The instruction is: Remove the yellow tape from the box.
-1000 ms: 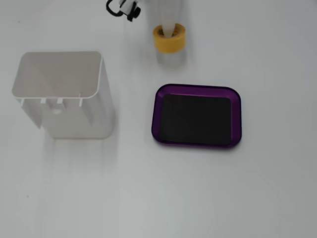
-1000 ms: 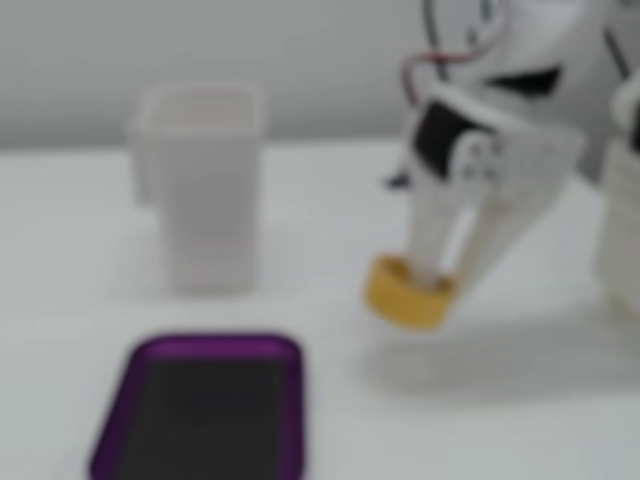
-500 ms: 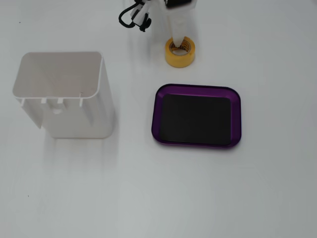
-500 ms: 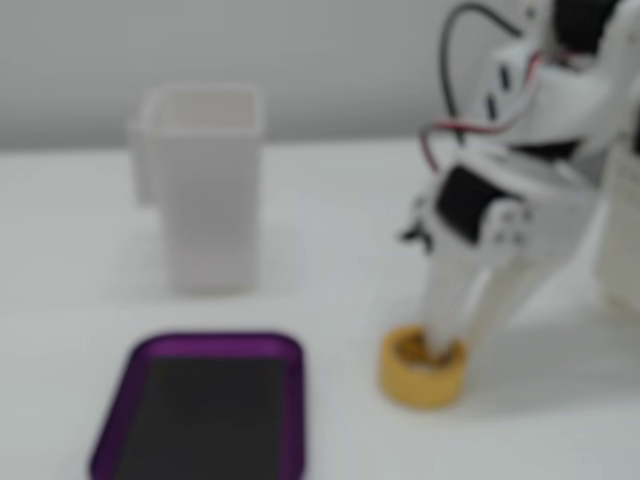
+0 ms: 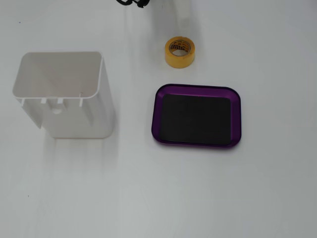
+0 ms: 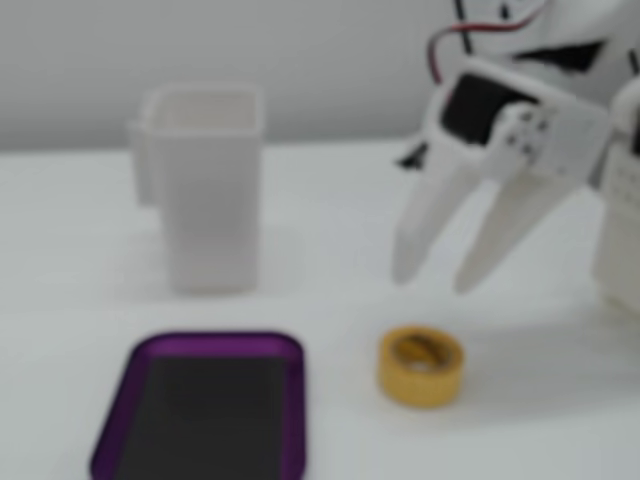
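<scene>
The yellow tape (image 5: 180,51) is a small ring lying flat on the white table, outside and just beyond the top edge of the box (image 5: 159,116), a shallow purple tray with a black floor that holds nothing. In a fixed view the tape (image 6: 421,365) sits to the right of the box (image 6: 297,400). My white gripper (image 6: 437,277) hangs above the tape with its two fingers apart and nothing between them. In the other fixed view only a pale finger tip (image 5: 183,10) shows at the top edge.
A tall white plastic bin (image 5: 64,94) stands left of the box; in a fixed view it stands behind the box (image 6: 205,185). The arm's white body (image 6: 625,230) is at the right edge.
</scene>
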You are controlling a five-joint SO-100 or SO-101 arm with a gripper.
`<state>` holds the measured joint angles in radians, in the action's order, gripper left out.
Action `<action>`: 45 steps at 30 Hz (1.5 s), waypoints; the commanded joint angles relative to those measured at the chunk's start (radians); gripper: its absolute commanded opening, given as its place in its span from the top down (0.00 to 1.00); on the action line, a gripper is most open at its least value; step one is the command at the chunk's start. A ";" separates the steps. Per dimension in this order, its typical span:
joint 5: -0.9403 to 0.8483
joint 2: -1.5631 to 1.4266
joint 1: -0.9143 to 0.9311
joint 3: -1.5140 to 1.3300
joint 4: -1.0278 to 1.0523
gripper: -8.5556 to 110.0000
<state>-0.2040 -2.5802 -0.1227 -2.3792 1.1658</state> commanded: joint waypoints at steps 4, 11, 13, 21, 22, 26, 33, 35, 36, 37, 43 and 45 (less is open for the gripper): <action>0.000 -0.351 0.155 -0.147 0.029 0.79; 0.009 -0.764 0.302 -0.525 -0.009 0.79; 0.011 -0.870 0.313 -0.620 0.000 0.79; 0.017 -0.811 0.302 -0.704 0.002 0.80; 0.017 -0.811 0.302 -0.704 0.003 0.80; 0.081 -0.811 0.310 -0.695 0.026 0.82; 0.146 -0.811 0.302 -0.692 0.058 0.93; 0.146 -0.811 0.301 -0.692 0.058 0.93; 0.146 -0.811 0.301 -0.692 0.058 0.93; 0.146 -0.811 0.301 -0.692 0.058 0.93; 0.155 -0.811 0.308 -0.692 0.054 0.93; 0.155 -0.811 0.302 -0.692 0.052 0.93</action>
<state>-0.0537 -3.3502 0.1810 -3.0756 1.2195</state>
